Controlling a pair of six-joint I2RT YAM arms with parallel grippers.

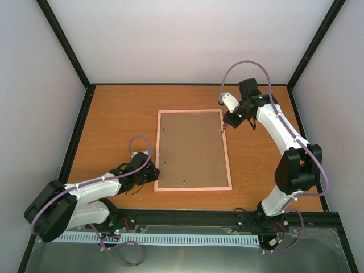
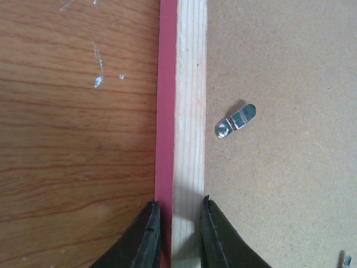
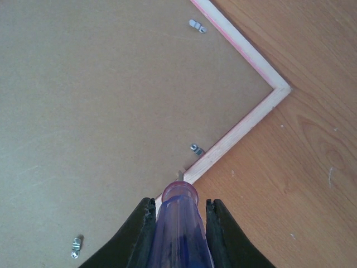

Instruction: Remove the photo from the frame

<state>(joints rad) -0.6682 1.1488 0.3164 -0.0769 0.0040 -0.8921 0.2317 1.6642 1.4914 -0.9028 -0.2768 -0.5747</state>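
Left tool (image 2: 178,205): frame (image 2: 189,84); right tool (image 3: 180,202): screwdriver (image 3: 179,229)

**Figure. A two-arm robot test cell in a laboratory.**
Two jointed arms, the left arm (image 1: 85,193) and the right arm (image 1: 284,142), are bolted to a black rail (image 1: 187,217) at the near edge of a wood-grain table (image 1: 114,114). Plain white wall panels (image 1: 187,40) close the table on three sides, set between black posts (image 1: 64,42) that run down to its far corners. Purple cables (image 1: 244,62) loop along the arms. A pale slotted cable duct (image 1: 170,239) runs across the front, with a sheet-metal ledge (image 1: 187,259) beyond it. Indicator lamps (image 1: 118,230) glow at the left arm's base. In the left wrist view, pale flecks (image 2: 98,81) mark the tabletop.
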